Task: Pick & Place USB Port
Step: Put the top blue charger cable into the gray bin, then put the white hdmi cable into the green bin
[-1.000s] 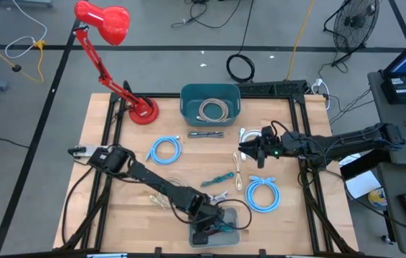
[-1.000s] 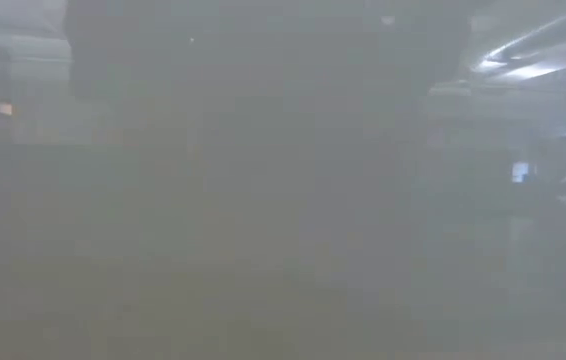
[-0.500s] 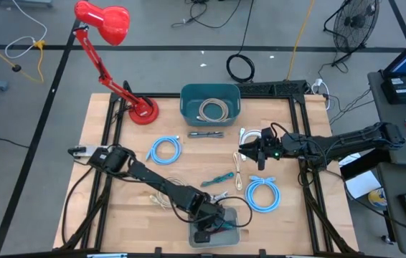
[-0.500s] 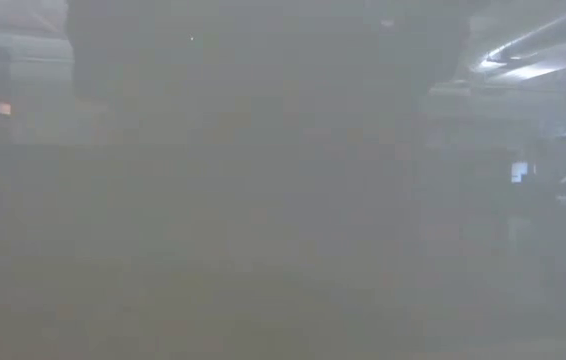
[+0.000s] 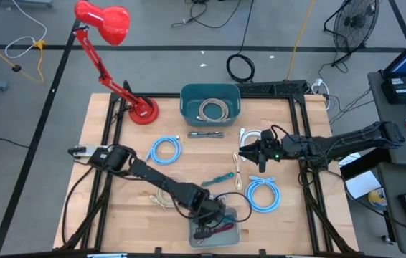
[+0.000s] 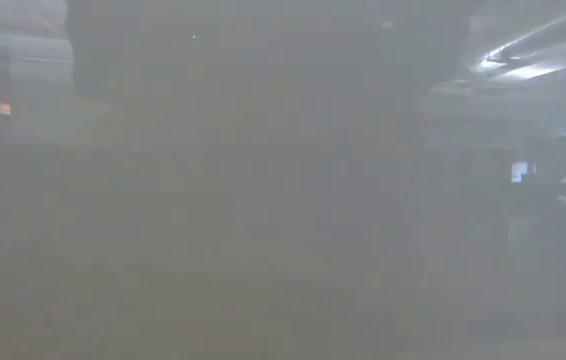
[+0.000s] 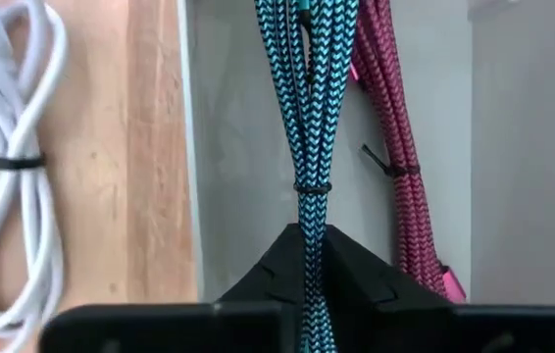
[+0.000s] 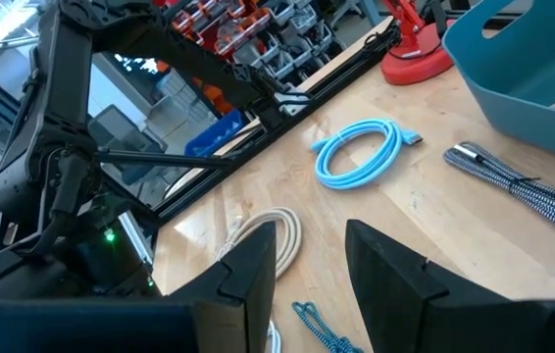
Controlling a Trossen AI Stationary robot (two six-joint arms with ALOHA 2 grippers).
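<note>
Holding the teal braided cable (image 7: pixel 309 118) over the clear tray (image 5: pixel 215 231), the left gripper (image 7: pixel 312 257) has its fingers (image 7: pixel 263 275) pinched nearly together on the bundle just below its black tie. Risk: the pinch is narrow and sits right at the tie, so if it loosens unevenly the bundle could swing and drape over the tray's wall onto the tabletop (image 5: pixel 128 204), or land across the pink cable (image 7: pixel 395 147) already lying in the tray and tangle with it. The teal cable's long axis runs straight out from the fingers, along the tray's length, parallel to the pink one; can't see which end carries the plug. A white cable (image 7: pixel 8 176) lies just outside the tray on the wood. The right gripper (image 8: pixel 309 263) waits well away from the tray, near the teal bin (image 5: pixel 210 102), fingers partly apart, holding nothing.
</note>
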